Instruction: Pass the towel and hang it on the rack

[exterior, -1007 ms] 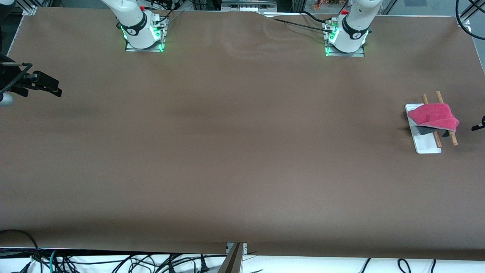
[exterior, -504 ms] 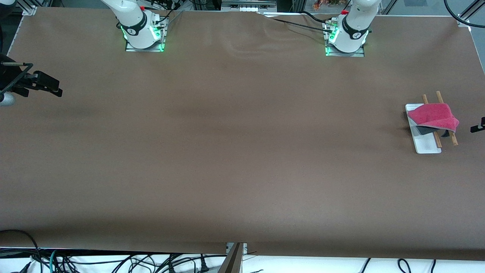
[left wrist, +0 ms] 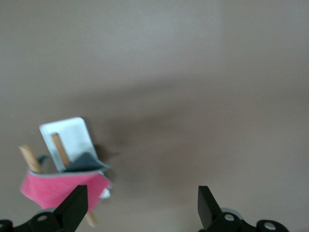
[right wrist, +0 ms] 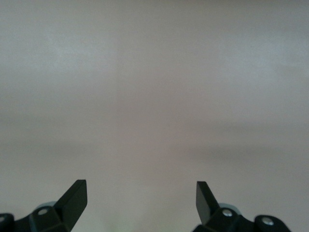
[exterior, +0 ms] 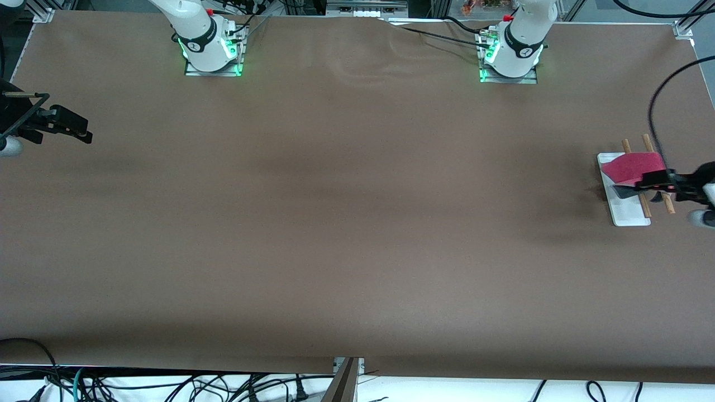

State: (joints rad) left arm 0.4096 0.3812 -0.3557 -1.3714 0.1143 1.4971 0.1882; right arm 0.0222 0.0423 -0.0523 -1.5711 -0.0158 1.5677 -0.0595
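Note:
The pink-red towel (exterior: 631, 166) hangs over the two brown rods (exterior: 627, 145) of the rack, whose white base (exterior: 628, 215) stands at the left arm's end of the table. A dark grey fold shows under the towel's edge. My left gripper (exterior: 648, 187) hovers open over the towel's outer edge. In the left wrist view the towel (left wrist: 58, 189) and the rack base (left wrist: 72, 135) sit beside one finger, and nothing lies between the fingers of the left gripper (left wrist: 141, 195). My right gripper (exterior: 84, 129) waits open and empty at the right arm's end, with only bare table under it in the right wrist view (right wrist: 141, 191).
A brown cover spans the table (exterior: 346, 223). The two arm bases (exterior: 212, 53) (exterior: 509, 58) stand along the edge farthest from the front camera. A black cable (exterior: 656, 106) loops above the left gripper. Loose cables (exterior: 167, 388) hang below the table's near edge.
The left gripper has swung in from the table's end and now hovers over the towel on the rack, its cable trailing above. The towel, the rack and the right arm have not moved.

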